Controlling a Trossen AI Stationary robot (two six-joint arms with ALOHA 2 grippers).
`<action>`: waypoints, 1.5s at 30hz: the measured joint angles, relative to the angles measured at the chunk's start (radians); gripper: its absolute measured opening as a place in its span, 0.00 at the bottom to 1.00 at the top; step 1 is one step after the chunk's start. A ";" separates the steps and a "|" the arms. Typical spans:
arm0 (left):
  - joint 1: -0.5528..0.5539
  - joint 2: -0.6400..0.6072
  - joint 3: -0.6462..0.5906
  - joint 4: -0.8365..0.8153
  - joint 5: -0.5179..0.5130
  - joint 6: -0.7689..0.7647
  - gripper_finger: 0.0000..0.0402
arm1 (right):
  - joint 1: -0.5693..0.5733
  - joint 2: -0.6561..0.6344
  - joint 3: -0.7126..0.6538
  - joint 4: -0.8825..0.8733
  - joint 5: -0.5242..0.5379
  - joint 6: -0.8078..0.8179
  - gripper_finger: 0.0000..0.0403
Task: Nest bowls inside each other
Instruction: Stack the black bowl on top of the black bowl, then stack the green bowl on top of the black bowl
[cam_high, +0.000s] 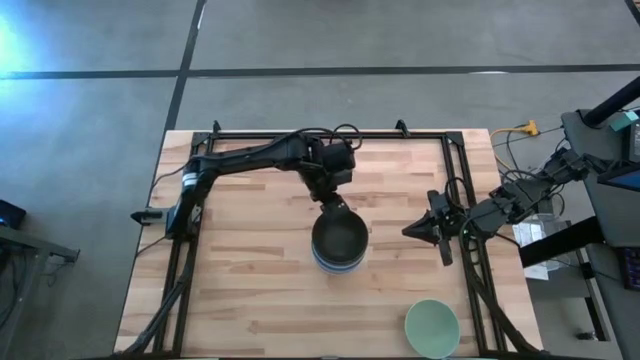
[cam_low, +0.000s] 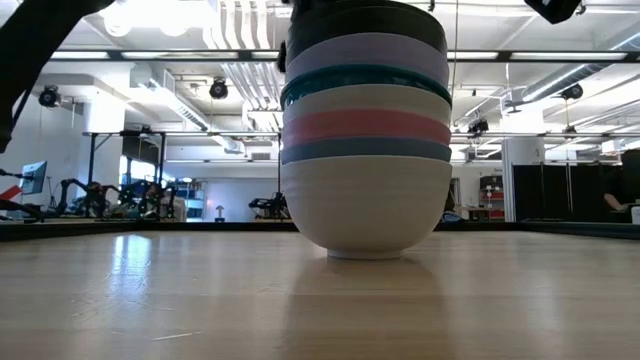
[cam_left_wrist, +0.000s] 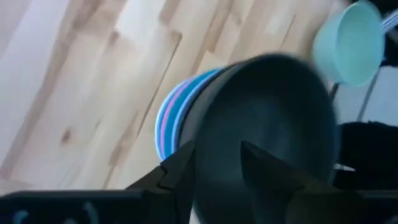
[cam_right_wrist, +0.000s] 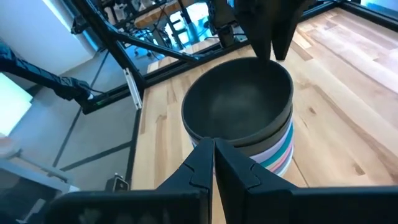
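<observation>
A stack of nested bowls (cam_high: 340, 243) stands by its white bottom bowl near the table's middle. In the low view the stack (cam_low: 365, 150) shows white, blue, pink, white, teal and lavender, with a black bowl (cam_low: 365, 20) on top. My left gripper (cam_high: 335, 207) is over the stack's far side, part open and closing on the black bowl (cam_right_wrist: 239, 102). My right gripper (cam_high: 410, 231) waits shut to the right of the stack, pointing at it, and shows shut in its own view (cam_right_wrist: 214, 155). A pale green bowl (cam_high: 432, 327) stands alone near the near right corner. My left gripper is closing on the top black bowl at its far rim (cam_right_wrist: 268, 61), one finger (cam_left_wrist: 267, 165) inside the bowl and the other finger (cam_left_wrist: 177, 171) outside. The fingers come from above, slanting from the far side. The bowl sits nested in the stack, about level.
Black frame rails run along the table's left, far and right edges (cam_high: 455, 175). Bare wood lies left of the stack and toward the near edge. The pale green bowl (cam_left_wrist: 348, 43) sits close to the right rail.
</observation>
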 joint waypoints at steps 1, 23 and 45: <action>0.005 0.000 -0.019 -0.001 0.015 0.002 0.26 | 0.000 0.001 0.000 0.003 0.000 0.009 0.02; -0.132 -0.272 -0.145 -0.027 -0.144 0.143 0.22 | 0.121 0.021 -0.010 -0.375 -0.316 0.282 0.06; -0.410 -0.856 -1.180 0.728 -0.329 -0.324 0.22 | 0.328 0.429 -0.067 -0.205 -0.394 0.207 0.49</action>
